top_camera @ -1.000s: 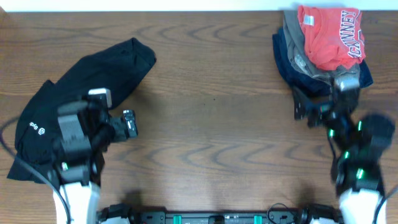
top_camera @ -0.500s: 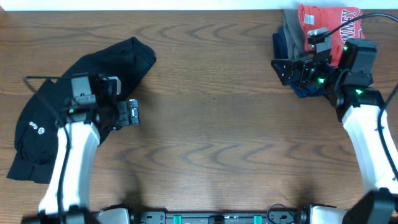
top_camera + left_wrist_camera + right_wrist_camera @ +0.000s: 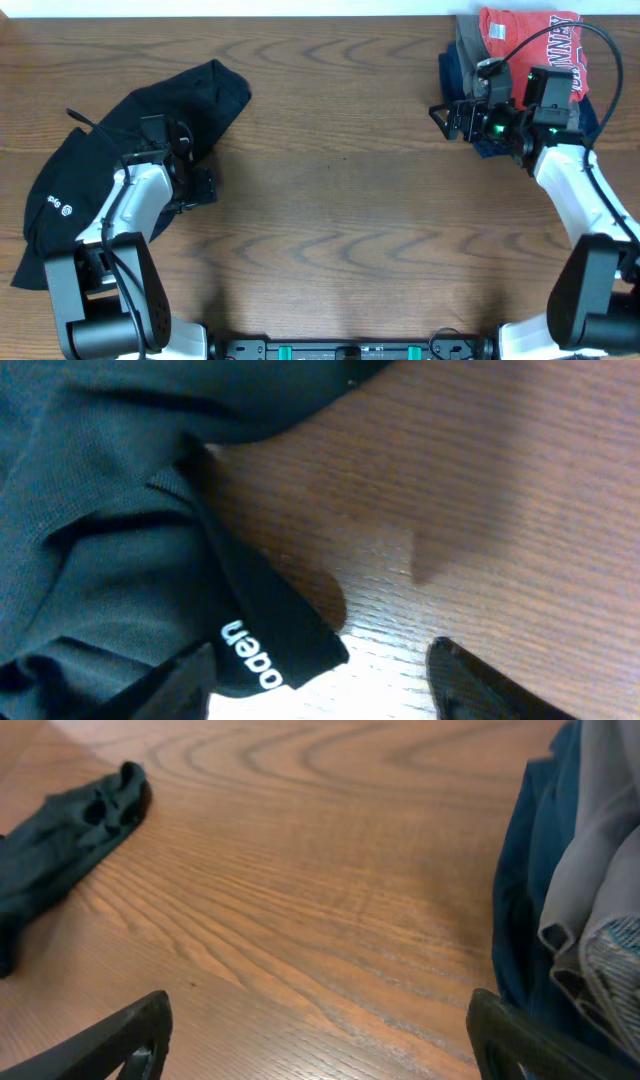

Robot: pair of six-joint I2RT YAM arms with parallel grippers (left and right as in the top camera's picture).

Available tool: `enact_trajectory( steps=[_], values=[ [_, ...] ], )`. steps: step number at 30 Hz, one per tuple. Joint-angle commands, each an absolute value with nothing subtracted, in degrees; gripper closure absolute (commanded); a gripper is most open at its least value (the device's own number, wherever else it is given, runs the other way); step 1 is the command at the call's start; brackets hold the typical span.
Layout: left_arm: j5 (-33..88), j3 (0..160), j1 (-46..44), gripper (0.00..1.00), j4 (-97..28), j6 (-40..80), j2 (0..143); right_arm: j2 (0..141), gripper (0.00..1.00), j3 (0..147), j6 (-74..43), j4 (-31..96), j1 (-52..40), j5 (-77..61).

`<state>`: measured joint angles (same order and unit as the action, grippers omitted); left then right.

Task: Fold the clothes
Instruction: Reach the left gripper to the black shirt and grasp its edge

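The clothes, a crumpled black garment [image 3: 75, 175] with a small white logo, lie at the table's left side. My left gripper [image 3: 200, 186] sits low at the garment's right edge. In the left wrist view the black cloth [image 3: 100, 510] fills the left half, and a corner of it with white lettering lies between the open fingers of the left gripper [image 3: 320, 700]. One fingertip [image 3: 480, 685] rests over bare wood. My right gripper [image 3: 445, 115] hovers open at the far right over bare wood [image 3: 325, 1050], holding nothing. The black garment [image 3: 60, 845] shows far off in that view.
A pile at the back right holds a red shirt [image 3: 530, 50] with white lettering on top of grey [image 3: 470, 50] and navy [image 3: 455, 85] garments. The navy cloth [image 3: 530, 890] and grey cloth [image 3: 600, 870] lie just beside the right gripper's finger. Brown wood spans the middle.
The left gripper has dropped onto the black garment's right edge and its jaws have narrowed. The right arm has come down and leftward to the pile's left edge.
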<state>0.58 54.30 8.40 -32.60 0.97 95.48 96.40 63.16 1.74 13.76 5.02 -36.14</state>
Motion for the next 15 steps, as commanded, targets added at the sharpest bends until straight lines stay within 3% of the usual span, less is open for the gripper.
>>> enact_trajectory(
  steps=[1,7,9,13,14,15],
  values=[
    [-2.55,54.96,8.34,0.37,-32.45,3.4,95.94,98.56,0.11,64.27,2.22,13.23,3.27,-36.05],
    [-5.65,54.5,8.34,0.42,-31.46,3.77,98.35,99.18,0.12,64.27,2.22,12.32,0.73,-36.01],
    [-5.63,54.5,8.34,0.49,-31.11,3.79,100.33,99.15,0.13,64.27,2.22,11.9,-0.03,-36.01],
    [-5.63,54.5,8.34,0.73,-30.72,6.0,101.91,99.18,0.22,64.27,2.2,11.53,-0.47,-36.03],
    [-5.63,54.5,8.32,0.9,-30.68,7.44,101.97,99.15,0.29,64.27,2.15,11.55,-0.45,-36.05],
    [-5.58,54.5,8.32,0.94,-30.68,8.23,101.86,99.15,0.31,64.27,1.8,11.53,-0.45,-36.03]
  ],
)
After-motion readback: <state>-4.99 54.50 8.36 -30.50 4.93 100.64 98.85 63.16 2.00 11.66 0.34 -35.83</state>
